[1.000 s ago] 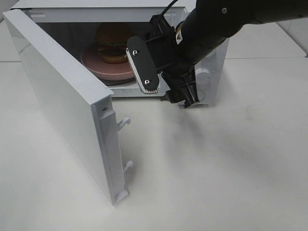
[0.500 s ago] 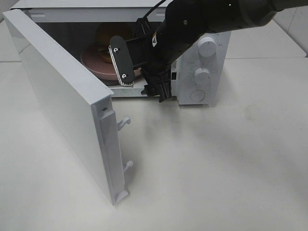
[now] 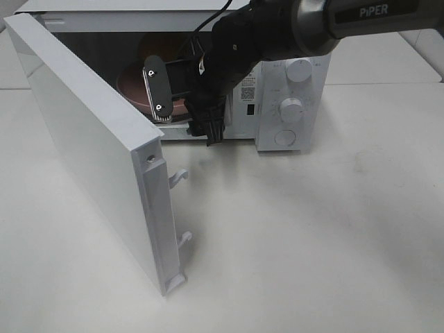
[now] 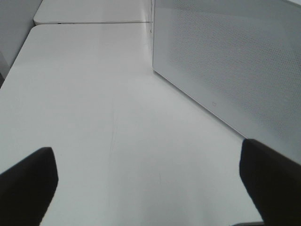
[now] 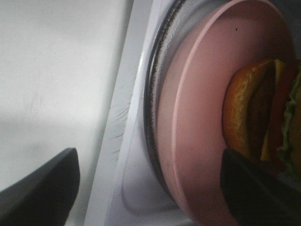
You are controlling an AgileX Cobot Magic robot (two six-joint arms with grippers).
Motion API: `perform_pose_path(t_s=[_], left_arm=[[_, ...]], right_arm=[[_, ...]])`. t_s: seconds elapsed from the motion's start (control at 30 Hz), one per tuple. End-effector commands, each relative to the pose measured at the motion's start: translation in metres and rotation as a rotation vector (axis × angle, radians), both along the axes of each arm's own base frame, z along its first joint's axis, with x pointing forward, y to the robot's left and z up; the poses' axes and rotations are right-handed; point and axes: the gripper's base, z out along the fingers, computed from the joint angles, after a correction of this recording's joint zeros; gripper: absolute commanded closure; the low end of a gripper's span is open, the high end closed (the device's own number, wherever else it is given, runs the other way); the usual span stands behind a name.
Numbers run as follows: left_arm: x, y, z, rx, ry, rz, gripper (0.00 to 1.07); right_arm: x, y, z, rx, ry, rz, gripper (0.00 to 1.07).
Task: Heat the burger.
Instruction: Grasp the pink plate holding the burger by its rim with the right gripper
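Pink plate (image 5: 197,117) first: it sits on the glass turntable (image 5: 157,94) inside the white microwave (image 3: 288,104), and the burger (image 5: 256,117) rests on it, toward the plate's middle. So the loading looks nearly done, in my judgement; what's left is gripping or shifting the plate, shutting up and switching on.

Right gripper (image 3: 182,104) hangs at the cavity mouth, around 11 o'clock in the overhead view, jaws parted wide and holding nothing. From its wrist camera the fingertips straddle the plate's rim without gripping it. Left gripper (image 4: 150,188) is well off to the side, facing the outer face of the door (image 4: 235,66), jaws spread, empty too, bare table (image 4: 94,117) beneath.

Door (image 3: 97,152) stands swung wide, running from 10 o'clock down to 7 o'clock, latch hooks (image 3: 179,177) exposed.

Next move, as I read it: the right gripper must grip or shift the plate, then the door needs pushing round until those hooks catch. After that, the knobs (image 3: 300,69) at 1 o'clock want turning. Watch that nothing nudges the plate on the way out.
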Motion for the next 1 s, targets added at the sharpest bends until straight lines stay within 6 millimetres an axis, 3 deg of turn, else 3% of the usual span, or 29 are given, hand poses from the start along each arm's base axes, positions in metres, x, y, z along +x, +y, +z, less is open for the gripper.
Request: perform_pose_path(t_s=[0.03,0.27,0.67,0.73,0.8,0.83,0.93,1.0], left_arm=[[-0.001,0.0,-0.001,-0.001,0.0,0.005,0.08],[-0.001,0.0,-0.001,-0.001,0.0,0.005,0.08],[-0.001,0.0,-0.001,-0.001,0.0,0.005,0.08],[-0.001,0.0,-0.001,-0.001,0.0,0.005,0.08],[-0.001,0.0,-0.001,-0.001,0.0,0.005,0.08],[-0.001,0.0,-0.001,-0.001,0.0,0.005,0.08],[-0.001,0.0,-0.001,-0.001,0.0,0.005,0.08],[-0.001,0.0,-0.001,-0.001,0.0,0.005,0.08]], right_arm=[[0.006,0.001,-0.001,0.015,-0.001,-0.024,0.29],[0.021,0.009,-0.014,-0.007,0.008,-0.035,0.31],[0.044,0.003,-0.023,-0.021,0.011,-0.076,0.32],[0.045,0.003,-0.028,-0.032,0.016,-0.07,0.46],[0.045,0.003,-0.029,-0.035,0.018,-0.068,0.51],[0.045,0.003,-0.031,-0.039,0.017,-0.063,0.65],[0.045,0.003,-0.031,-0.041,0.016,-0.059,0.71],[0.043,0.005,-0.028,-0.036,0.015,-0.052,1.03]])
